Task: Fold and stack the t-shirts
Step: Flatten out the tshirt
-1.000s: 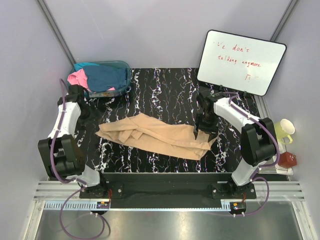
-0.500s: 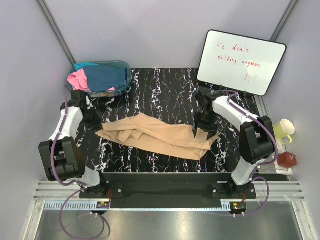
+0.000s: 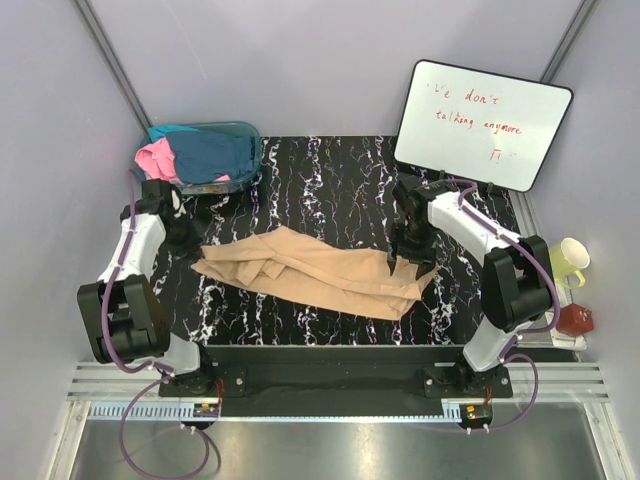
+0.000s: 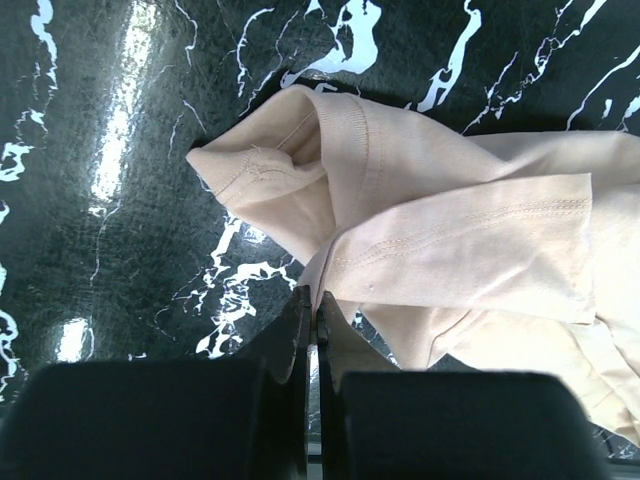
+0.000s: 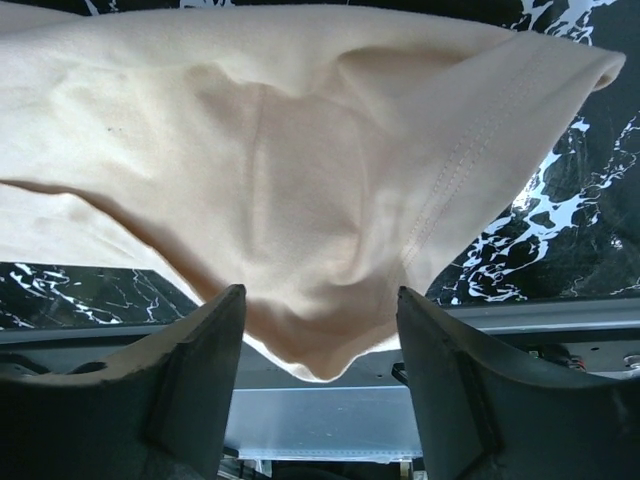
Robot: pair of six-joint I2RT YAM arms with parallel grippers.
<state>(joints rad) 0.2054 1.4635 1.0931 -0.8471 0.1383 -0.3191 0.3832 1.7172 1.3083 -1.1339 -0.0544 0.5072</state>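
Observation:
A light tan t-shirt (image 3: 320,272) lies crumpled across the middle of the black marble table (image 3: 330,180). My left gripper (image 3: 190,250) is at its left end; in the left wrist view the gripper (image 4: 312,295) is shut, with the tan t-shirt's (image 4: 440,240) edge pinched between the tips. Over the shirt's right end my right gripper (image 3: 405,262) stands open. The right wrist view shows that gripper (image 5: 318,300) with its jaws wide apart and a fold of the t-shirt (image 5: 300,150) between them. A pink t-shirt (image 3: 155,158) and a dark teal t-shirt (image 3: 215,155) sit bunched in the tub.
The see-through teal tub (image 3: 250,135) stands at the back left corner. A whiteboard (image 3: 483,120) leans at the back right. A yellow mug (image 3: 567,260) and a small red object (image 3: 575,318) sit beyond the table's right edge.
My left gripper moved a little at the shirt's left end and shut on its edge. The right gripper stayed open and shifted only slightly over the right end.

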